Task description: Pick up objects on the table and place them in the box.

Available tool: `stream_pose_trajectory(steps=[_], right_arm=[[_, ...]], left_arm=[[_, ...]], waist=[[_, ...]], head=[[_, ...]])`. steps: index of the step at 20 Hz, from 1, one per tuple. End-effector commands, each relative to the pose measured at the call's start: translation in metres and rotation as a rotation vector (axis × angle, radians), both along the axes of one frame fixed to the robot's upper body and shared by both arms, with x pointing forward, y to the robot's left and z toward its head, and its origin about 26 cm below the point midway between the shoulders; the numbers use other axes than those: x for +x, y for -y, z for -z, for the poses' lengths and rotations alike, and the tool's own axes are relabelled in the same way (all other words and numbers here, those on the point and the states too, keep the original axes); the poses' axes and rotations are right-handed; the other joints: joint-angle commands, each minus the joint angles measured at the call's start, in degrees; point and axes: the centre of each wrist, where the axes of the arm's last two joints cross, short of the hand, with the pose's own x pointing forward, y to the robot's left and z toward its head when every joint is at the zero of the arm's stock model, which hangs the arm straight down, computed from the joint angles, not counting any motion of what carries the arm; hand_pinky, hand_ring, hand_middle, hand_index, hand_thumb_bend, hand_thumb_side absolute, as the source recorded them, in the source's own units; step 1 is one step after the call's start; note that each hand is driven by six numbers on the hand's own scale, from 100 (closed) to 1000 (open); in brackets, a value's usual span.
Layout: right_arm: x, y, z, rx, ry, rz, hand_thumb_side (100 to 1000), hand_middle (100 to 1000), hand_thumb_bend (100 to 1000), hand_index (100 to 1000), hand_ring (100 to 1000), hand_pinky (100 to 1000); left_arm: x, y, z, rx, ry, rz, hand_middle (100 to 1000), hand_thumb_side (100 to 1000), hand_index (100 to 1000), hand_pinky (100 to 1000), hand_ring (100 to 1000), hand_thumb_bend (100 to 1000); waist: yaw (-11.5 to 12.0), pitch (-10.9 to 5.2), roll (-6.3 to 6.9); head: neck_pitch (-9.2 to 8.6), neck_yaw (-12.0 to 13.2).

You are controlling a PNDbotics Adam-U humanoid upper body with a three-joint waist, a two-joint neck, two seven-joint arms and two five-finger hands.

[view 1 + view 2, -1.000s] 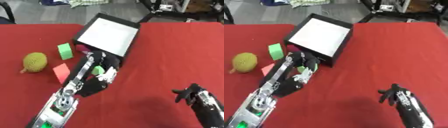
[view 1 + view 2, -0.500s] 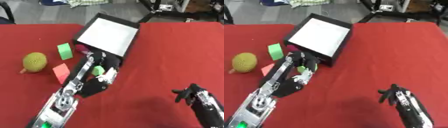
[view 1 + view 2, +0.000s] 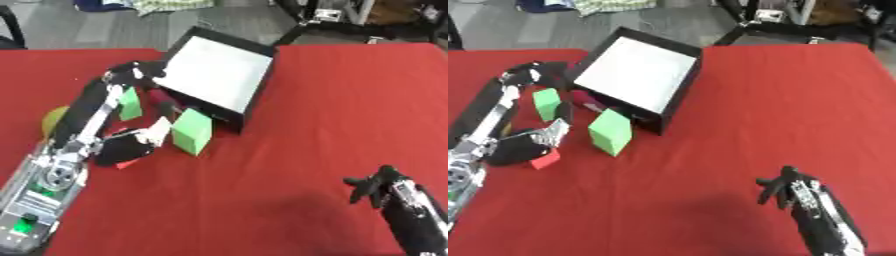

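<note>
The black box [image 3: 255, 98] with a white floor lies tilted at the table's back. A large green block [image 3: 610, 131] stands on the red cloth just in front of its near corner. My left hand [image 3: 520, 146] hovers left of that block, open, with its pale fingers [image 3: 556, 133] a short way off it. A red block [image 3: 544, 160] peeks out under the hand. A smaller green block [image 3: 546, 103] stands behind my left arm. A yellow-green fruit [image 3: 52, 120] shows partly behind the arm. My right hand [image 3: 374, 185] rests open at the lower right.
A magenta object [image 3: 162, 100] lies against the box's near wall. My left hand [image 3: 131, 72] reaches up to the box's left corner. The red table [image 3: 350, 110] extends to the right of the box; clutter and stands lie beyond the far edge.
The large green block, held in my left hand before, now stands on the cloth apart from the fingers. The hand has drawn back to the left. The view has also shifted.
</note>
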Motion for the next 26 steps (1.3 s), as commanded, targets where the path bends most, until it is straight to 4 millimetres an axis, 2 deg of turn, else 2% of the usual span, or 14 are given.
stream_pose_trajectory(steps=[1,6,8,13,19,26], right_arm=[[0.001,0.003,-0.004,-0.010,0.016,0.009,766,220,100,453,444,809],[0.001,0.004,-0.005,-0.016,0.018,0.007,740,221,100,455,447,811],[0.001,0.005,-0.005,-0.017,0.019,0.008,744,221,100,456,447,812],[0.000,0.006,-0.005,-0.017,0.016,0.011,748,221,100,457,448,814],[0.000,0.006,-0.004,-0.020,0.013,0.017,758,222,100,459,450,815],[-0.001,0.007,-0.004,-0.024,0.009,0.020,761,222,100,460,451,816]], left_arm=[[-0.003,-0.029,-0.022,0.233,-0.036,-0.161,781,552,942,822,738,100],[-0.004,-0.042,-0.031,0.362,-0.221,-0.385,789,556,947,834,741,100],[0.002,-0.047,-0.031,0.382,-0.283,-0.470,786,553,946,832,738,100],[0.027,-0.061,-0.017,0.404,-0.384,-0.605,788,541,944,833,736,100],[0.057,-0.084,-0.004,0.361,-0.425,-0.723,768,503,931,817,713,100],[0.071,-0.102,0.015,0.355,-0.461,-0.785,772,471,930,821,717,100]], waist=[[-0.22,-1.49,0.90],[-0.77,-1.89,1.07],[-0.98,-1.89,1.10],[-1.40,-2.09,1.11],[-1.62,-2.15,1.06],[-1.78,-2.19,1.03]], head=[[-0.11,-0.19],[-0.11,-0.36],[-0.11,-0.32],[-0.11,-0.33],[-0.11,-0.39],[-0.11,-0.53]])
